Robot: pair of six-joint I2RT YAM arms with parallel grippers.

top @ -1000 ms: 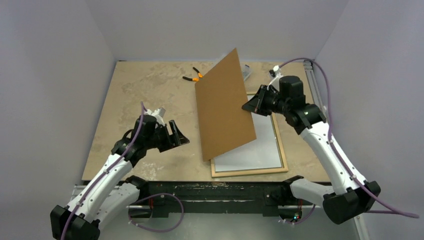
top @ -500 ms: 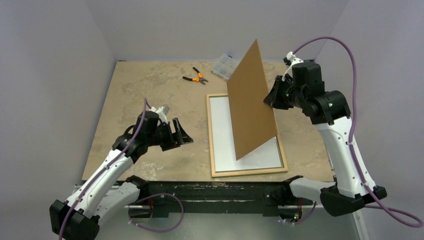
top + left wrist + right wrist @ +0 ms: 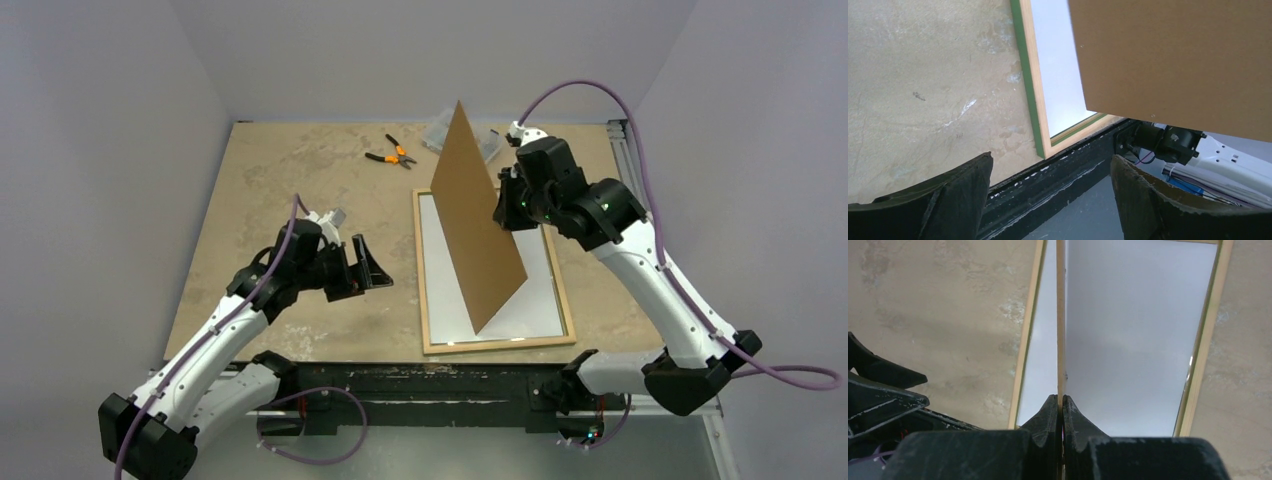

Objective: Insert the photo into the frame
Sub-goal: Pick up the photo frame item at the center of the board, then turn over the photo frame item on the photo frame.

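My right pincer (image 3: 504, 211) clamps the board (image 3: 475, 220) upright over the frame (image 3: 500, 343), lying near-to-far; my left pincer (image 3: 368, 283), open, hovers left.

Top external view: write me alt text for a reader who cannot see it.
The right hand pinches a brown fibreboard backing sheet, holding it nearly on edge above the wood-backed frame, which lies flat with a white inside. The left hand hovers open left of the frame; orange-handled pliers lie at the far side.

No text, label, brand, number or sign can be read in any view.
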